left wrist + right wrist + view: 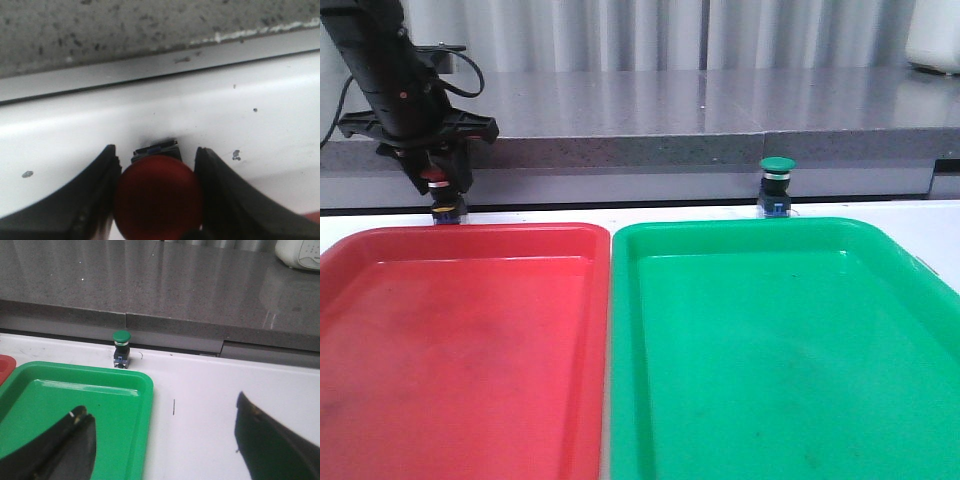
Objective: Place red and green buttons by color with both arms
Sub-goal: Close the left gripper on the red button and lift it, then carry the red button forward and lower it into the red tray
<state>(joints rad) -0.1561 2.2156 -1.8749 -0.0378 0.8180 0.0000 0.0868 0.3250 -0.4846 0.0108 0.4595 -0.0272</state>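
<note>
The red button [438, 184] stands on the white table just behind the red tray [380, 250]. My left gripper [440, 186] reaches down over it. In the left wrist view its dark-red cap [157, 195] sits between the black fingers [95, 195], which press on both sides of it, so the left gripper [155, 149] is shut on it. The green button [777, 185] stands upright behind the green tray [880, 240], and also shows in the right wrist view [121, 347]. My right gripper [160, 405] is open and empty, well short of it, over the green tray's corner [145, 390].
A grey stone ledge [700, 110] runs along the back, right behind both buttons. The two trays lie side by side and fill the near table. A white object [935, 40] sits on the ledge at the far right.
</note>
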